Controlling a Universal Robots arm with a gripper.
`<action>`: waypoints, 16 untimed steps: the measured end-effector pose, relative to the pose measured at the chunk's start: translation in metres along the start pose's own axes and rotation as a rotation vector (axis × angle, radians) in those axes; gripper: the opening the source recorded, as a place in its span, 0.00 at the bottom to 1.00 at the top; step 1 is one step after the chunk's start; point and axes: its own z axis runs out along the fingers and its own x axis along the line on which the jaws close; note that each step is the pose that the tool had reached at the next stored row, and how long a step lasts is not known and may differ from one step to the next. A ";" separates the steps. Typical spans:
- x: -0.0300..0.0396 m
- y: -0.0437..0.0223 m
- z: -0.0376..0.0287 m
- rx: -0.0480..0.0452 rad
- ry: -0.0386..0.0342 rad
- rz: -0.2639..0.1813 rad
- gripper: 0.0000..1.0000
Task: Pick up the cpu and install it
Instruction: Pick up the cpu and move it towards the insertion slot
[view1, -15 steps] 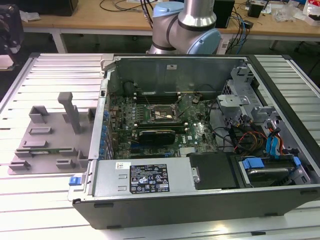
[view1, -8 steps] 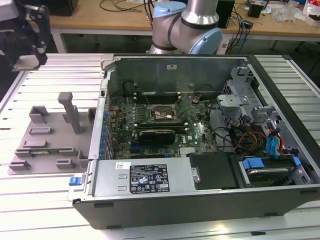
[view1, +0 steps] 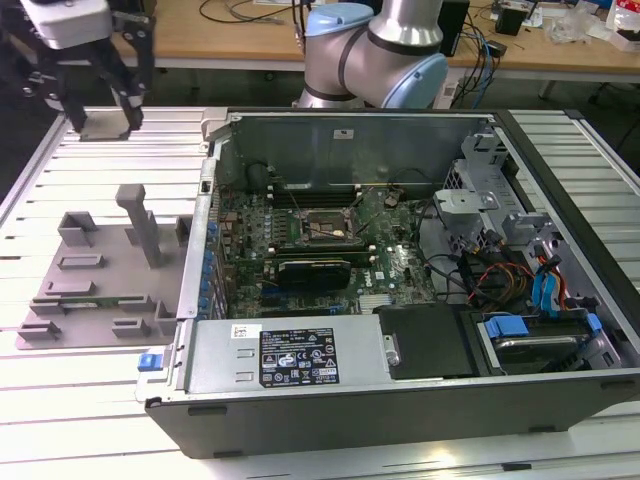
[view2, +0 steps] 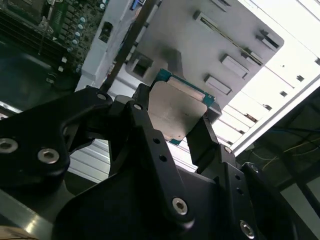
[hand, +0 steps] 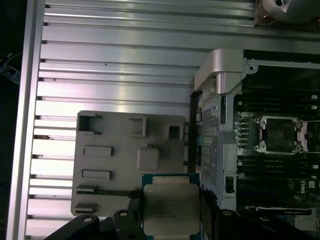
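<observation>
The cpu (view2: 176, 106) is a flat square chip with a silvery-grey top plate and a thin green rim. My gripper (view2: 175, 122) is shut on it, one black finger on each of two opposite edges. In the first wrist view the cpu (hand: 170, 209) hangs in the gripper (hand: 171, 202) over the grey fixture plate (hand: 125, 150). In the exterior view the gripper (view1: 103, 118) is high at the far left, above the ribbed table and well away from the open socket (view1: 322, 226) on the motherboard. The socket (hand: 280, 135) stands bare, with its bracket lifted.
An open computer case (view1: 400, 400) fills the middle and the exterior view's right, with cables, drive bays and a black card inside. The grey fixture plate (view1: 90, 285) with raised slotted blocks lies beside the case. The arm's base (view1: 372, 50) stands behind the case.
</observation>
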 end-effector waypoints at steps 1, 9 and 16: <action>-0.0045 -0.0002 0.0001 -0.0001 0.0000 0.000 0.55; -0.0715 -0.0033 0.0018 0.0000 0.0009 0.000 0.55; -0.1188 -0.0056 0.0040 -0.0001 0.0008 0.000 0.55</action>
